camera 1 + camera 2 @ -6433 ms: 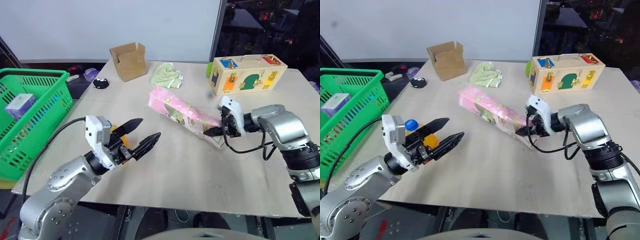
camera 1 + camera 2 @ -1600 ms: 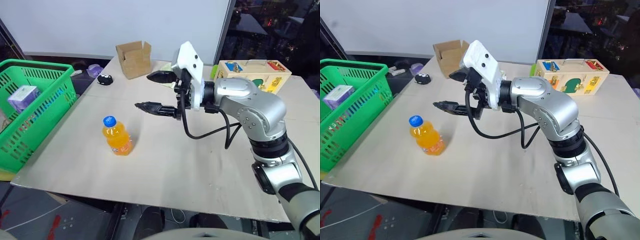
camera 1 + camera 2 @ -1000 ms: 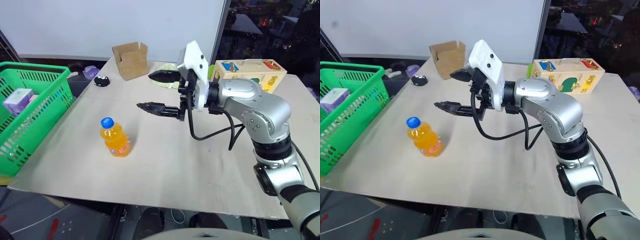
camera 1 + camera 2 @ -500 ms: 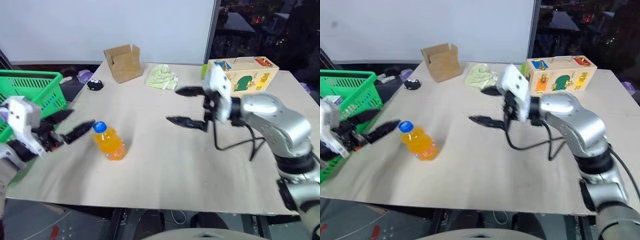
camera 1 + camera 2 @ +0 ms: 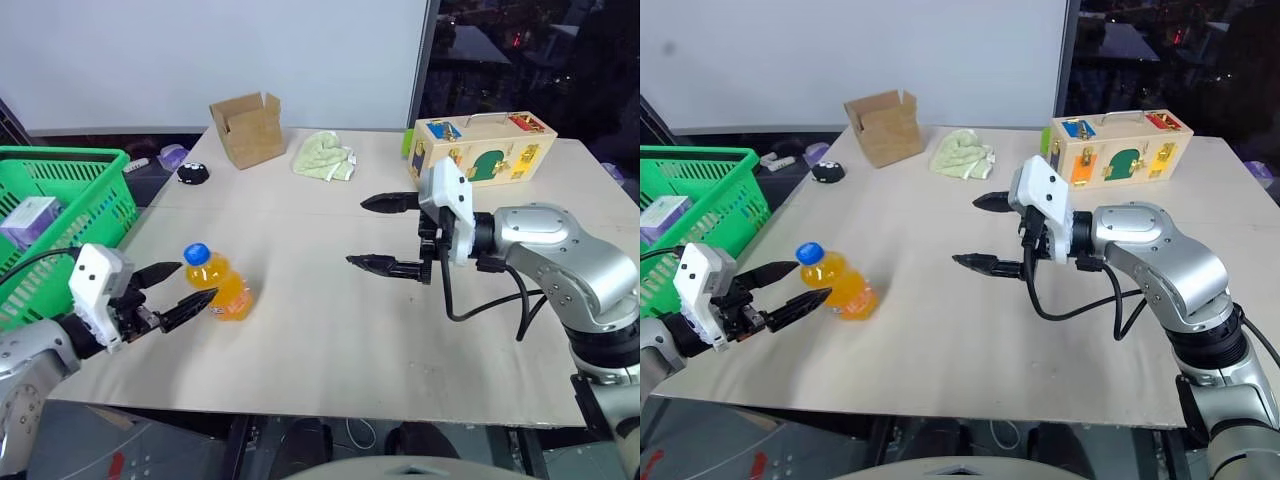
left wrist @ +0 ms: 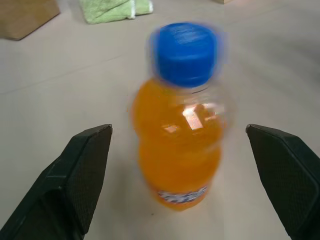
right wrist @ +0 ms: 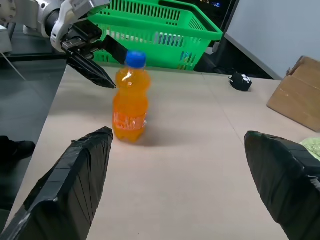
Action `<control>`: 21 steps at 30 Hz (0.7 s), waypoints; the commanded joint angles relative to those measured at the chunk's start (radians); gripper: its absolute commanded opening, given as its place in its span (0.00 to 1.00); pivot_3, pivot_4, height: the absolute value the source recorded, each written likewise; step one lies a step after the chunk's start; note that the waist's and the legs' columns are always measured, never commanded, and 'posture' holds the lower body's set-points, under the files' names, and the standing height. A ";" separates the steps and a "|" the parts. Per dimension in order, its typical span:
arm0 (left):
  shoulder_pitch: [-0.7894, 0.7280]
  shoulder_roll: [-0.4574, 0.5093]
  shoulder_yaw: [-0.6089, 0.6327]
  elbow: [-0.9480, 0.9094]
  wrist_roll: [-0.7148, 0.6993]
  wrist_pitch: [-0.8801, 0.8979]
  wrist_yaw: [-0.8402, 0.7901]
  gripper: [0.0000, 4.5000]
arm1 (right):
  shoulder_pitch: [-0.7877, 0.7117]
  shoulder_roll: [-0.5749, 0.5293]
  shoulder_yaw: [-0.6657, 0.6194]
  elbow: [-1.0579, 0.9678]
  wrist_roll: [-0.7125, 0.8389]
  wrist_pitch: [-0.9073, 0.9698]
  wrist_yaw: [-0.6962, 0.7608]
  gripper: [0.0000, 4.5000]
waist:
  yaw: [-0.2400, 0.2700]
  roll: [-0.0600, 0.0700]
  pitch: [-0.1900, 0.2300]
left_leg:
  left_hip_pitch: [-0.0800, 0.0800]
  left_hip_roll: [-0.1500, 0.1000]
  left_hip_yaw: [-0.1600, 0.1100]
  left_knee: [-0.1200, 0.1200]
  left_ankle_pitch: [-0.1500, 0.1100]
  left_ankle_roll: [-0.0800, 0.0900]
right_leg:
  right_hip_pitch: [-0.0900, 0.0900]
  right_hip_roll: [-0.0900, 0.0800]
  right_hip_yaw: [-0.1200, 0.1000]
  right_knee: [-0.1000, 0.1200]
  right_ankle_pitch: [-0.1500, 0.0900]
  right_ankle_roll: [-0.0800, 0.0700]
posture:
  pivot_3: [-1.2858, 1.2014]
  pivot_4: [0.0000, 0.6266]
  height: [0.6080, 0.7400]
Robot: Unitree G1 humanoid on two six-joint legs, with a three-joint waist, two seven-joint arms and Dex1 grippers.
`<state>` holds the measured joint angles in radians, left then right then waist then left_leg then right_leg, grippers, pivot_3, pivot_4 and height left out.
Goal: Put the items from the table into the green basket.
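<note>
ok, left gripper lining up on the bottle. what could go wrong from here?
The orange bottle stands upright and narrow; a fingertip of the open left gripper clipping it could tip it over.

The green basket has a raised rim on the carry path; a low lift could catch it.

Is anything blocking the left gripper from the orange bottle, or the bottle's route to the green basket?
Nothing visible. The open left gripper faces the upright bottle across bare table, and the green basket stands beyond the table's left edge.
</note>
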<state>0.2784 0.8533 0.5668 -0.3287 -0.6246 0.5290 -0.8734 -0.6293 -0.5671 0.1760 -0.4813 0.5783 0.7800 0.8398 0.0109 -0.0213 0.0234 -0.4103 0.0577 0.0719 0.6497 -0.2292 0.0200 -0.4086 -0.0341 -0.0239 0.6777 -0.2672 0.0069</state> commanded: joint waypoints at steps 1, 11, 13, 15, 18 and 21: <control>-0.046 -0.007 -0.031 0.001 0.031 -0.033 0.016 0.99 | -0.001 -0.003 -0.029 -0.026 0.004 -0.022 -0.007 1.00 | 0.003 0.000 0.000 | -0.001 0.000 0.000 0.000 0.000 0.000 | -0.001 0.000 0.000 0.000 0.000 0.000 | 0.53 0.00 1.00; -0.121 -0.074 -0.149 0.074 0.130 -0.082 0.062 0.99 | 0.016 -0.032 -0.021 -0.056 0.011 -0.044 0.043 1.00 | 0.000 0.000 0.000 | -0.002 0.000 -0.001 0.001 0.000 0.000 | -0.001 0.000 0.000 0.001 0.000 0.000 | 0.52 0.00 1.00; -0.134 -0.083 -0.168 0.096 0.143 -0.097 0.058 0.94 | 0.014 -0.031 -0.021 -0.058 0.013 -0.043 0.042 1.00 | -0.001 0.000 0.000 | -0.002 0.000 -0.001 0.001 0.000 0.000 | -0.001 0.001 0.000 0.000 0.000 0.000 | 0.52 0.00 1.00; -0.147 -0.093 -0.187 0.118 0.149 -0.108 0.051 0.80 | 0.009 -0.027 -0.019 -0.062 0.015 -0.039 0.039 1.00 | -0.001 0.000 0.000 | -0.002 0.000 -0.001 0.001 0.000 0.000 | -0.001 0.001 0.000 0.001 0.000 0.000 | 0.52 0.00 1.00; -0.165 -0.110 -0.203 0.140 0.155 -0.128 0.054 0.53 | -0.001 -0.016 -0.012 -0.064 0.019 -0.035 0.036 1.00 | -0.001 0.000 0.000 | -0.001 0.000 -0.001 0.001 0.000 0.000 | -0.001 0.000 0.000 0.001 0.000 0.000 | 0.52 0.00 1.00; -0.166 -0.126 -0.177 0.122 0.110 -0.126 0.047 0.50 | -0.022 -0.001 0.001 -0.059 0.026 -0.042 0.052 1.00 | -0.004 0.001 0.000 | 0.000 0.000 -0.001 0.001 0.000 0.000 | 0.000 0.000 0.000 0.001 0.000 0.000 | 0.52 0.00 1.00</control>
<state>0.1176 0.7299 0.3731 -0.2084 -0.5043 0.4022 -0.8320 -0.6192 -0.5754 0.1862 -0.5147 0.5881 0.7570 0.8842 0.0069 -0.0204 0.0234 -0.4100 0.0578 0.0714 0.6506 -0.2291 0.0201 -0.4092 -0.0338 -0.0237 0.6792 -0.2670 0.0070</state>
